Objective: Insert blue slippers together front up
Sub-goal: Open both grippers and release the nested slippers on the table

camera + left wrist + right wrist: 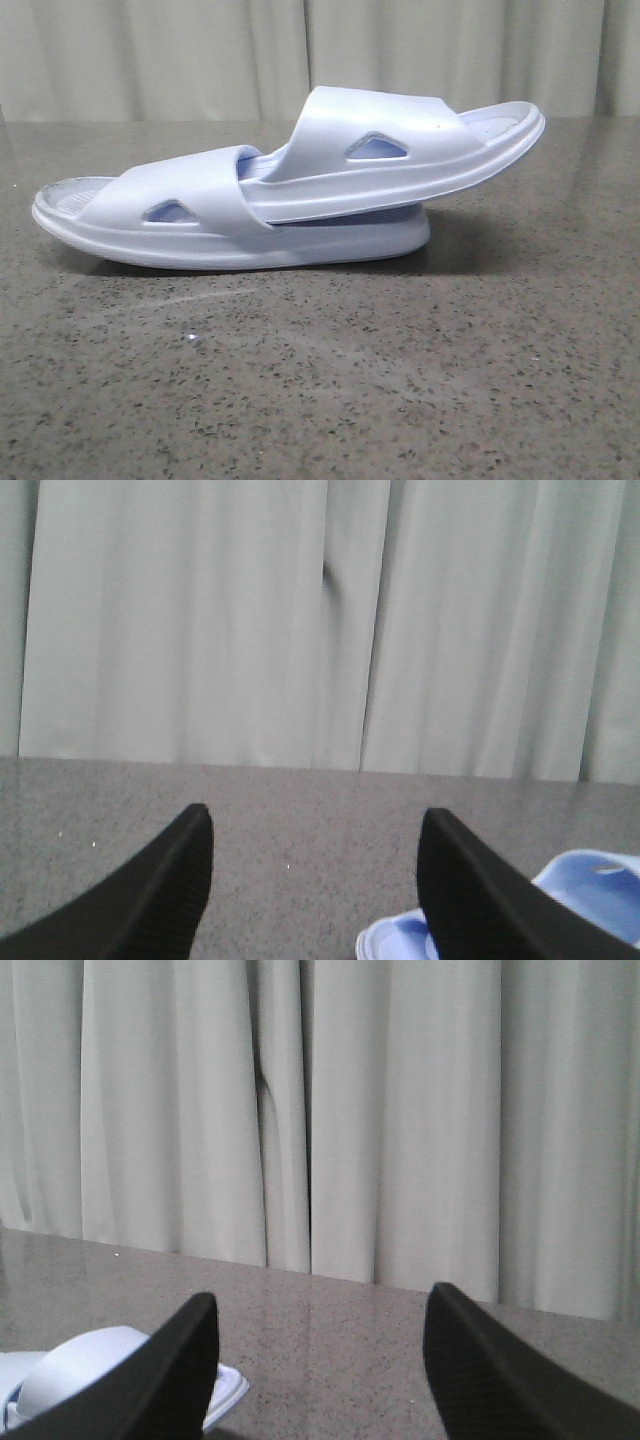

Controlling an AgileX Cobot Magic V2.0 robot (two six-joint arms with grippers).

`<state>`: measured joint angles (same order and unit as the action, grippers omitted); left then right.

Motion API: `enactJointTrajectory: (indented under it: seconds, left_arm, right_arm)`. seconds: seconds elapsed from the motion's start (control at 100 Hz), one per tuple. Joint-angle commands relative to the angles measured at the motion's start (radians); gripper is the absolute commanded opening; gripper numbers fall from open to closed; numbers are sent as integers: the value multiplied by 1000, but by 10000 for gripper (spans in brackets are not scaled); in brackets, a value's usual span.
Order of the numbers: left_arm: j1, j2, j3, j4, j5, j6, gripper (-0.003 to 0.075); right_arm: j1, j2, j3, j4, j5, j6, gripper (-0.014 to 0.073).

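The two pale blue slippers lie nested on the grey stone table in the front view. The lower slipper (190,205) rests flat on its sole. The upper slipper (400,150) has one end pushed under the lower one's strap and its other end raised to the right. Neither gripper shows in the front view. My left gripper (315,825) is open and empty, with a slipper end (595,890) beside and behind one finger. My right gripper (320,1310) is open and empty, with a slipper end (85,1365) beside one finger.
A pale pleated curtain (300,55) hangs along the far edge of the speckled grey table (330,380). Bare table surface lies in front of the slippers and between the fingers of both grippers.
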<state>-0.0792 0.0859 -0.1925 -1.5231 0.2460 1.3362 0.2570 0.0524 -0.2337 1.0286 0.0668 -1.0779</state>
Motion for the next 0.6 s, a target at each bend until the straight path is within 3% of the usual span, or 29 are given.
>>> enactJointTrajectory:
  seconds: [0.0,0.29,0.38,0.55,0.59]
  left_arm:
    - [-6,-11,26,-15,-10,0,393]
    - [-6,-16,79,-15,-11,0,377]
    - [-6,-16,79,-15,-11,0,297]
    - [-6,-16,79,-15,-11,0,31]
    - [-6,-16,79,-15,-11,0,17]
  right_arm:
    - [-1,-12,21,-5,-54,-14,381]
    - [-1,-17,52,-5,-92,-14,355]
    - [-1,-17,52,-5,-106,-14,237]
    - [-1,-17,52,-5,-115,-14,-58]
    - [-1,-17,52,-5,-113,-14,-107]
